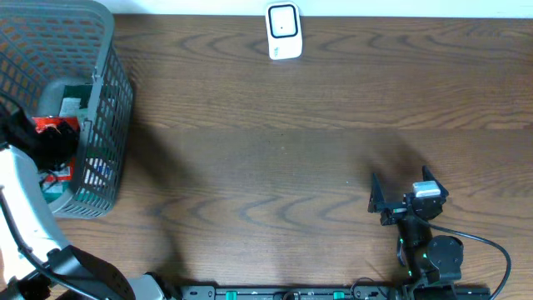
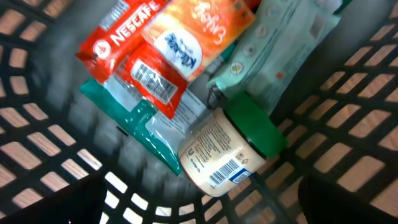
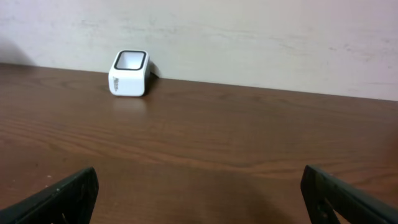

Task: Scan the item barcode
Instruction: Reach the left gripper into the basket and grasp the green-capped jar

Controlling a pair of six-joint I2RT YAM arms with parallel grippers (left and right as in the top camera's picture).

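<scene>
Jar [image 2: 224,152] with a green lid lies on its side in the basket [image 1: 108,125], barcode label facing up, directly under the left claw [image 2: 199,202], which hangs released and holds nothing. Just beyond it lie a red Nescafe sachet [image 2: 124,37] and an orange packet [image 2: 193,31]. The step in hand looks like picking an item; next, the claw must drop over one and clench. Across the desk [image 1: 250,167] the right claw [image 1: 404,193] rests, also released and empty. Farthest off, the scanner [image 1: 283,32] stands at the back edge.

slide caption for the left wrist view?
Looking down into the basket: jar with green lid, red coffee packet, orange packet, pale green pack.
</scene>
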